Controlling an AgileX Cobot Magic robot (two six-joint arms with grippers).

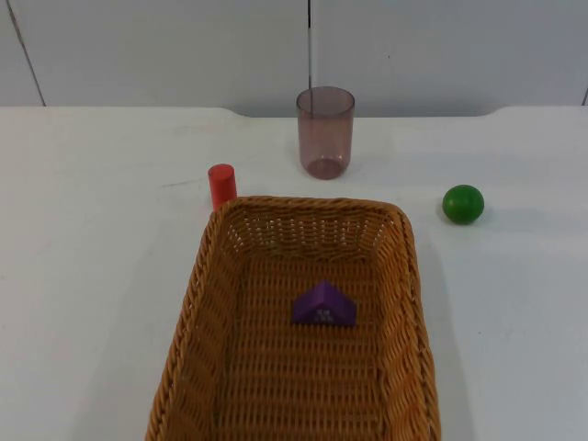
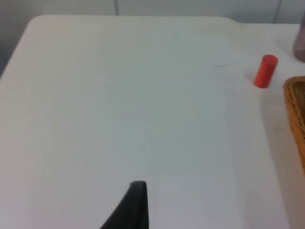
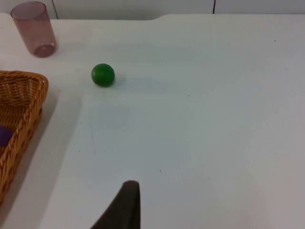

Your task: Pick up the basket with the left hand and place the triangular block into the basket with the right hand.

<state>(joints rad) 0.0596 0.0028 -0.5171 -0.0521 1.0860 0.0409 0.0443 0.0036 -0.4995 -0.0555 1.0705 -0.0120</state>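
A wicker basket (image 1: 197,331) stands on the white table at the front centre. Inside it, on the woven floor, lies the purple triangular block (image 1: 323,305). My left gripper (image 2: 137,202) hangs over bare table to the left of the basket's rim (image 2: 296,109), apart from it. My right gripper (image 3: 127,202) hangs over bare table to the right of the basket (image 3: 24,95), with a sliver of the purple block (image 3: 4,136) visible past the rim. Neither gripper touches anything.
A red cylinder (image 1: 221,186) (image 2: 265,71) stands just behind the basket's far left corner. A translucent purple cup (image 1: 324,131) (image 3: 34,28) stands behind the basket. A green ball (image 1: 462,204) (image 3: 103,75) rests to the basket's far right.
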